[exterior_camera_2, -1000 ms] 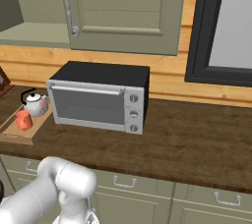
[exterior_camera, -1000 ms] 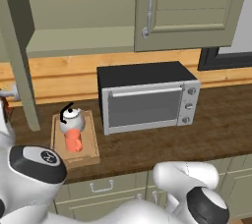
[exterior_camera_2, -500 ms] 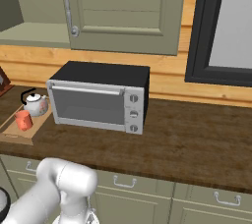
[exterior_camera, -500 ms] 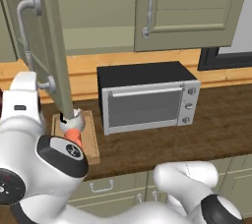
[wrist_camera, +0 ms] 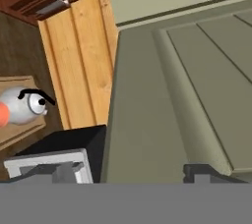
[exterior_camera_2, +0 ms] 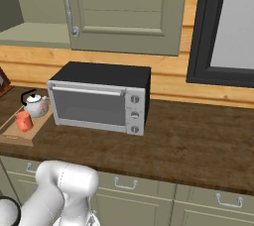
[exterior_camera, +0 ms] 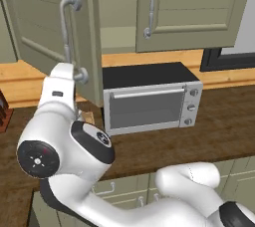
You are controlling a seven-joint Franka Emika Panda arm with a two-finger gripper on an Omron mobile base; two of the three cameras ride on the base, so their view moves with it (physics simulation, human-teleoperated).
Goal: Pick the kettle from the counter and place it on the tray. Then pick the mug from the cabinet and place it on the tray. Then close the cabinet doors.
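Since the earlier frame your arm (exterior_camera: 64, 141) has swung up at the left, and the left cabinet door (exterior_camera: 60, 27) now stands further toward closed. At the left of the right base view, kettle (exterior_camera_2: 34, 105) and mug (exterior_camera_2: 23, 121) sit on the tray (exterior_camera_2: 15, 135), beside the microwave (exterior_camera_2: 96, 98) on the counter (exterior_camera_2: 188, 145). Your jaws stand apart, holding nothing, close against the door panel (wrist_camera: 162, 110).

text: none legible | labels/brands: none | checked: silver-fronted black microwave (exterior_camera_2: 99, 98) and its round knobs, grey-green panelled cabinet doors (exterior_camera_2: 124, 12)
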